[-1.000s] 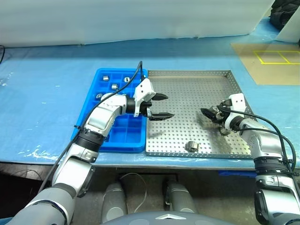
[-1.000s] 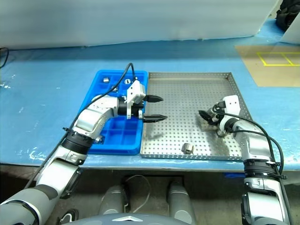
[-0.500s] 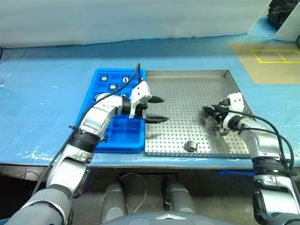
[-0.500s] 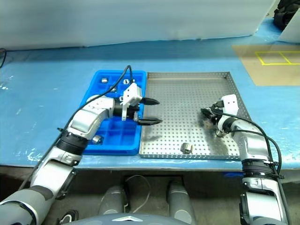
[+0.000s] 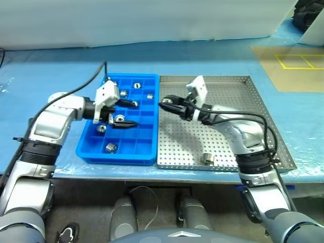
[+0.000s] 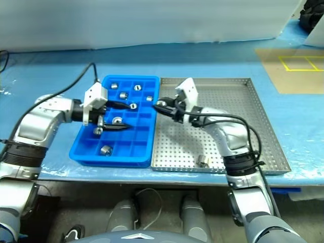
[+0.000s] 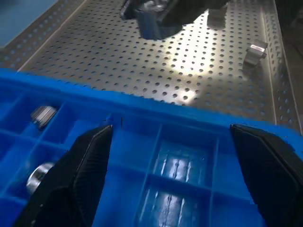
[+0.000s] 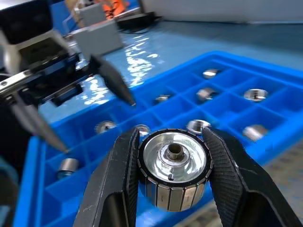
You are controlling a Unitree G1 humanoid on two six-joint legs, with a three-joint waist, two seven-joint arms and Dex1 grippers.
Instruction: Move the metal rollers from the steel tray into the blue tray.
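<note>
The right tool (image 8: 173,163) clamps a metal roller (image 8: 174,166) between its fingers, held at the seam where the steel tray (image 5: 228,96) meets the blue tray (image 5: 132,149). The left tool (image 5: 125,113) hangs over the blue tray with its jaws spread and nothing in them. Several rollers (image 5: 111,148) sit in the blue compartments; one roller (image 5: 206,158) lies near the steel tray's front rim.

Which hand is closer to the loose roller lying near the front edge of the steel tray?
Right. The right hand hangs above the steel tray, beyond the loose roller. The left hand is farther away, over the blue tray.
</note>
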